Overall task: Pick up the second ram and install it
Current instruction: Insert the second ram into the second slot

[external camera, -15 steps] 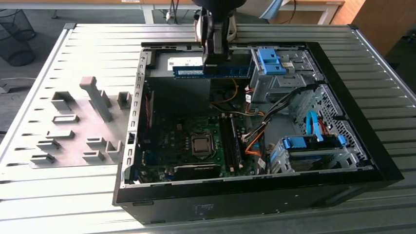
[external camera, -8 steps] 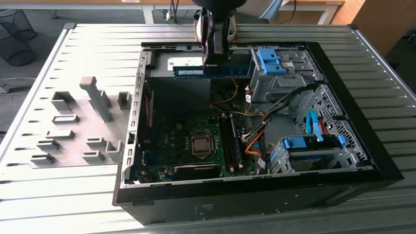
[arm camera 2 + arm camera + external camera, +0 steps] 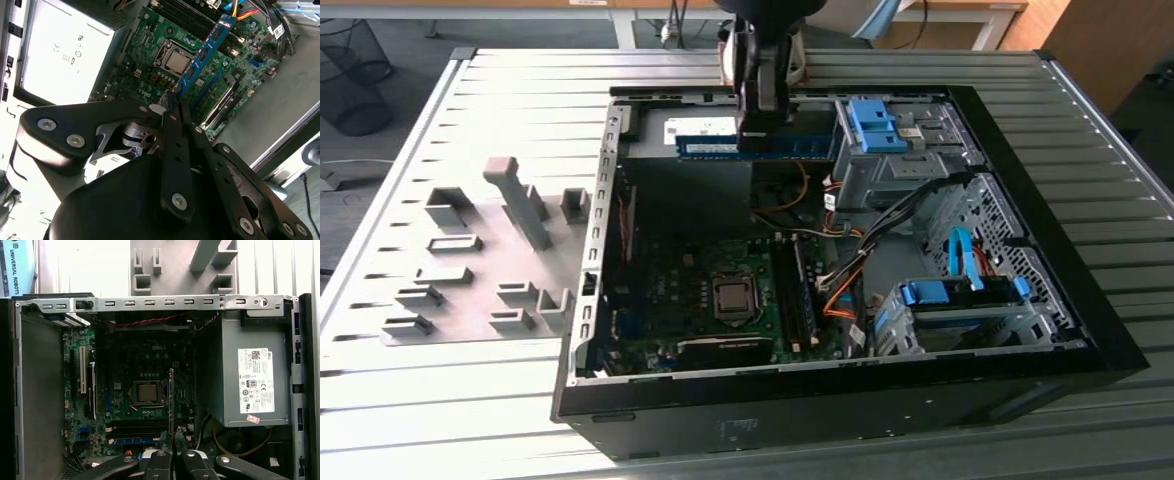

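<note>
Tool: I have my tool (image 3: 761,128) clenched on the ram (image 3: 790,146), one finger on each flat face.
Ram: held level and on edge, up in the air over the far part of the open case (image 3: 1067,335).
Below it: in the first wrist view the ram (image 3: 171,395) runs edge-on above the motherboard (image 3: 125,365), beside the processor socket (image 3: 147,393).
Tabletop (image 3: 454,400): grey fixture (image 3: 467,270) at the exterior view's left of the case.

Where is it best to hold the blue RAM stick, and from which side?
Pinch the blue RAM stick across its flat faces near mid-length, coming from above onto its long edge; it is thin and flat. The hand holds it so.
</note>
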`<control>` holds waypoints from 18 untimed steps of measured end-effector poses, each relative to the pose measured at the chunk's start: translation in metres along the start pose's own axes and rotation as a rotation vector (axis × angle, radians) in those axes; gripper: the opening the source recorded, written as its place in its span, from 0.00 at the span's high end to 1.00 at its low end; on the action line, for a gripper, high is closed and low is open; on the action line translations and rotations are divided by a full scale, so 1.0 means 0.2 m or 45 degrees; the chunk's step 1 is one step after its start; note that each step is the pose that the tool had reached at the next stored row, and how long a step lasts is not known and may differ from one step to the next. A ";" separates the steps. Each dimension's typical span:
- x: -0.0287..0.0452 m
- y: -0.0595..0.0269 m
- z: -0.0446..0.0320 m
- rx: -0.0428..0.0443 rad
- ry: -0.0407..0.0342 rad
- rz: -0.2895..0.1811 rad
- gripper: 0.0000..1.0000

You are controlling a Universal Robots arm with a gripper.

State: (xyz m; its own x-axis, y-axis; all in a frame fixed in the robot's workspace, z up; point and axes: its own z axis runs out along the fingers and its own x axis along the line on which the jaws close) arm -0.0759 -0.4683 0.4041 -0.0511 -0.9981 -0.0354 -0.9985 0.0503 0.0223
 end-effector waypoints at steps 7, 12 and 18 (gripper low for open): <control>0.000 0.000 0.004 0.004 0.0007 0.116 0.86; 0.000 0.000 0.007 0.008 -0.0001 0.211 0.86; 0.001 0.000 0.012 0.012 -0.0004 0.332 0.86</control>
State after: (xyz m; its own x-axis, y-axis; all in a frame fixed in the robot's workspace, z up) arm -0.0759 -0.4683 0.4016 -0.3064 -0.9514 -0.0300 -0.9518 0.3059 0.0213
